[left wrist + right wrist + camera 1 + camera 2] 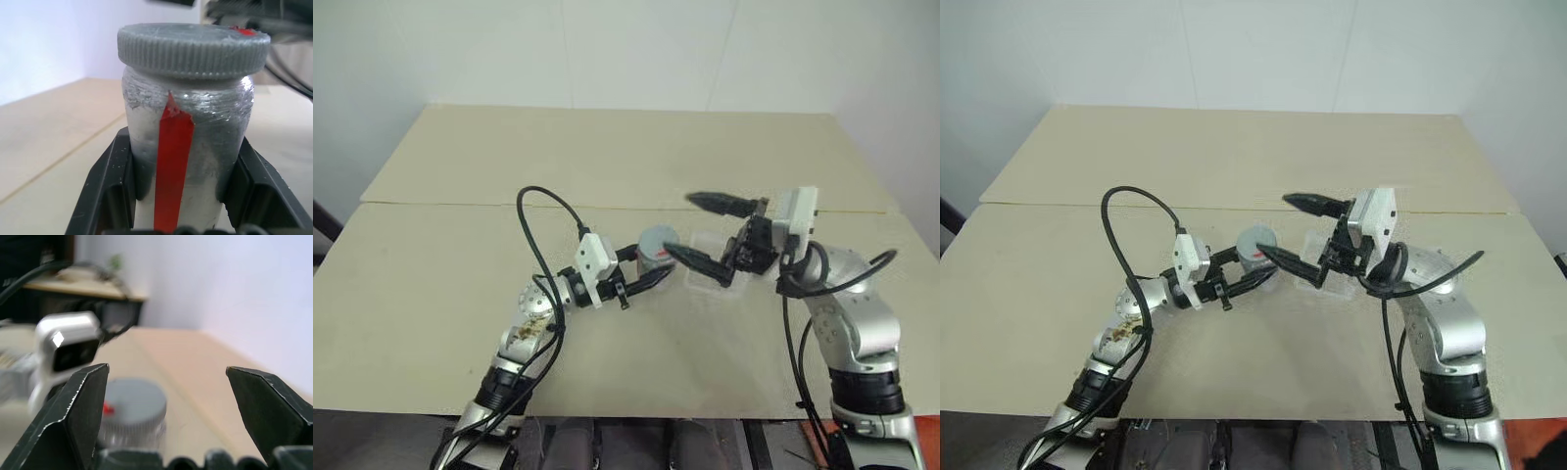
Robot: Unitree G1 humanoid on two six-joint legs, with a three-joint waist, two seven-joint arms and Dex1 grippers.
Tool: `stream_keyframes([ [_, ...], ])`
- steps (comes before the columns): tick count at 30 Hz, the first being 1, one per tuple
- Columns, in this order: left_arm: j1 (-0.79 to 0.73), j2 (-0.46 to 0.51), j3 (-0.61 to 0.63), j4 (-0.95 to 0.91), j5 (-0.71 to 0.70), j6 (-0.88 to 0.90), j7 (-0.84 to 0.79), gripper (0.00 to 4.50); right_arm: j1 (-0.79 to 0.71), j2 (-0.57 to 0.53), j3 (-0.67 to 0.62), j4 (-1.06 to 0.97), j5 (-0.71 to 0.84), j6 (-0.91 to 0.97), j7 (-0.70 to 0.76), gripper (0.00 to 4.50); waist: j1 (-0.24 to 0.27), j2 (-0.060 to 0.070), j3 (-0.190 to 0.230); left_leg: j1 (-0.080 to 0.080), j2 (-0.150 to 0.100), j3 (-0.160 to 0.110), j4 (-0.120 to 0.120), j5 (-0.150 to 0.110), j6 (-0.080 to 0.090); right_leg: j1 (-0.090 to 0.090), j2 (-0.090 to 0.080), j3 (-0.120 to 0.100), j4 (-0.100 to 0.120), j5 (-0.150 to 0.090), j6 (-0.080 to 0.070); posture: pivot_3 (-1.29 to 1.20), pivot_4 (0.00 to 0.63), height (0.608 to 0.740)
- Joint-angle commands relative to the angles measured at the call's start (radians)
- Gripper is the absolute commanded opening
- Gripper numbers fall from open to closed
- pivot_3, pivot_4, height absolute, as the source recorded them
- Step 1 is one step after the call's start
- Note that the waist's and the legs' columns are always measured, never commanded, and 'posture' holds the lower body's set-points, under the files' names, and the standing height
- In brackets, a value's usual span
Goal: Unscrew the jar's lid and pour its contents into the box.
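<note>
The jar (188, 156), a small silver-grey cylinder with a red stripe down its white label, sits upright in my left gripper (641, 272), whose two black fingers are clenched on its body well above the tan wooden table (607, 157). Its round ribbed grey lid (193, 46) with the small red mark looks fully seated; I judge the unscrewing not finished. Just beside the jar, toward my right arm, lies the shallow clear plastic box (710, 262) on the table, partly behind the fingers. Further right, my right gripper (710, 230) hangs above and beside the lid with its jaws spread wide, grasping nothing.

To do this turn well, I would bring the right fingers down so they straddle the lid's ribbed edge evenly, centred over the cap, close squarely on it, and twist while the left hand keeps the jar firm and upright so nothing spills. I cannot see the contents.
</note>
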Motion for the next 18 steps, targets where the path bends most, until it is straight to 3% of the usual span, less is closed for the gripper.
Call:
stream_keyframes([
  [1, -0.033, -0.017, 0.006, 0.022, 0.039, -0.046, 0.044, 1.91, 0.039, 0.049, 0.031, -0.210, -0.047, 0.081, -0.210, 4.46, 0.000, 0.000, 0.000, 0.000, 0.000, 0.000, 0.000, 0.000, 0.000, 0.000, 0.000, 0.000, 0.000, 0.000, 0.000, 0.00, 0.150, 0.740],
  [3, -0.044, -0.025, 0.011, 0.038, 0.051, -0.058, 0.061, 1.91, 0.046, 0.106, 0.081, -0.269, -0.114, 0.159, -0.357, 4.46, -0.004, 0.000, 0.000, 0.000, 0.000, 0.000, -0.001, 0.000, 0.000, -0.001, 0.000, 0.000, 0.000, 0.000, 0.000, 0.00, 0.150, 0.740],
  [6, -0.056, -0.026, 0.019, 0.051, 0.056, -0.063, 0.072, 1.91, 0.089, 0.141, 0.162, -0.319, -0.212, 0.197, -0.458, 4.46, -0.002, 0.000, 0.000, 0.000, 0.000, 0.000, 0.000, 0.000, -0.001, -0.001, 0.000, 0.000, 0.001, 0.000, 0.000, 0.00, 0.150, 0.740],
  [18, -0.064, -0.018, 0.020, 0.070, 0.073, -0.081, 0.085, 1.91, 0.097, 0.163, 0.290, -0.280, -0.357, 0.226, -0.534, 4.46, -0.003, 0.000, 0.000, -0.001, -0.001, 0.000, 0.000, 0.000, 0.000, -0.001, 0.000, 0.000, 0.000, 0.000, 0.000, 0.00, 0.150, 0.740],
])
